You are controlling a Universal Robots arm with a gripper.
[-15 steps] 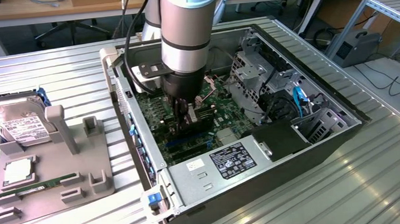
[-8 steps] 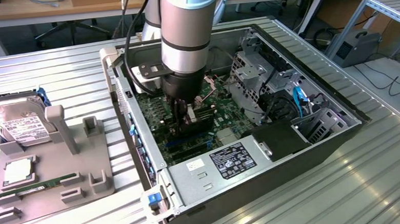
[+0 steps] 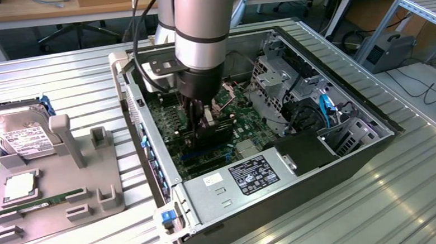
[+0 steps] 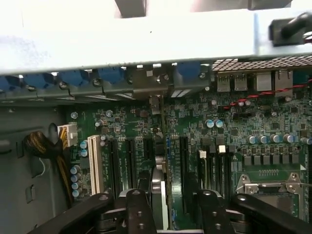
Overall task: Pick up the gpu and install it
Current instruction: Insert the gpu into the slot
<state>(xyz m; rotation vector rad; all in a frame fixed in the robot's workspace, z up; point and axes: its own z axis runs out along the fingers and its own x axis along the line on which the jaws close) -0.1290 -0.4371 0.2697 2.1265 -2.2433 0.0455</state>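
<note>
The gpu [image 4: 159,192] stands on edge in a black slot of the green motherboard [image 4: 234,131], its silver bracket end toward the case's rear wall. My gripper [image 4: 173,214] straddles it with the jaws open: one finger [image 4: 139,209] sits close beside the card, while the other finger [image 4: 209,209] is well apart from it. In the exterior view the arm reaches straight down into the open computer case [image 3: 340,166], with the gripper [image 3: 201,131] low over the board and the dark gpu [image 3: 220,134] under it.
A grey fixture [image 3: 53,186] to the exterior view's left carries a hard drive [image 3: 21,138], a green memory stick [image 3: 43,201] and a square chip [image 3: 18,188]. Inside the case are the power supply [image 3: 243,176] and the drive cage [image 3: 275,80]. A white slot [image 4: 94,163] and the processor socket [image 4: 273,185] flank the gripper.
</note>
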